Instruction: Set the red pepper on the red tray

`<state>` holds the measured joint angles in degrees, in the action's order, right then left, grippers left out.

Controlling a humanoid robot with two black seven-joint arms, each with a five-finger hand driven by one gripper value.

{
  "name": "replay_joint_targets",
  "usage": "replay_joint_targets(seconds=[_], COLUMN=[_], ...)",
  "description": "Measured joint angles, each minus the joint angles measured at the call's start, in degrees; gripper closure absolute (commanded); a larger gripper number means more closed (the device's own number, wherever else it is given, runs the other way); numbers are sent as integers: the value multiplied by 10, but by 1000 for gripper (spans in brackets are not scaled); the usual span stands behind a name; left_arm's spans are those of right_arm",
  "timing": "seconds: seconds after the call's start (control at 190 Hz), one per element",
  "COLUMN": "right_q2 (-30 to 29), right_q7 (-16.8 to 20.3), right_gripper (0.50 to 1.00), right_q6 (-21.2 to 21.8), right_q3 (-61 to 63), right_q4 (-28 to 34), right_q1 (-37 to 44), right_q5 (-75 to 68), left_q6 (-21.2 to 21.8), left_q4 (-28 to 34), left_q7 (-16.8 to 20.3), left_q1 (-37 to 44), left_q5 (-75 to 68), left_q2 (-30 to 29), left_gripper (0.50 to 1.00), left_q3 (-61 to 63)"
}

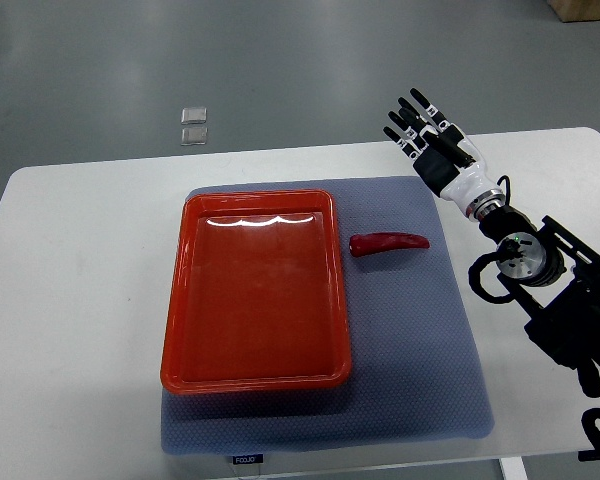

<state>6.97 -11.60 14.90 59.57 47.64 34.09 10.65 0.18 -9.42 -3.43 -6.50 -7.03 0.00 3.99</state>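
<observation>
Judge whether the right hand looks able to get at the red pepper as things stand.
Probably yes. The right hand hovers open past the far edge of the mat, and the red pepper lies alone on the mat beside the red tray, with nothing between them.

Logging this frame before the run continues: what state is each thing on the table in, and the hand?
Glossy red rectangular plastic tray: empty, flat on the mat.
Small red pepper: lying on its side on the mat, right of the tray, not held.
Blue-grey textured mat: spread flat on the white table.
Right hand: open, fingers spread, holding nothing, beyond the pepper.
</observation>
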Motion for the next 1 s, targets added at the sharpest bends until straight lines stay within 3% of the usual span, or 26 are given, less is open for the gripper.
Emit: replay_joint_targets(seconds=[0.732,1.0], right_q2=[2,31], right_q7=[0,0], right_gripper=[585,587], right_q6=[1,5], right_q3=[-8,-77], right_q4=[6,24], right_q1=[10,47], right_q5=[5,126], left_q6=[0,0], left_q4=[0,0], left_q7=[1,1], left_q1=[0,3], left_q5=[0,0], left_q2=[0,0], left_gripper=[500,500], left_q3=[0,-2])
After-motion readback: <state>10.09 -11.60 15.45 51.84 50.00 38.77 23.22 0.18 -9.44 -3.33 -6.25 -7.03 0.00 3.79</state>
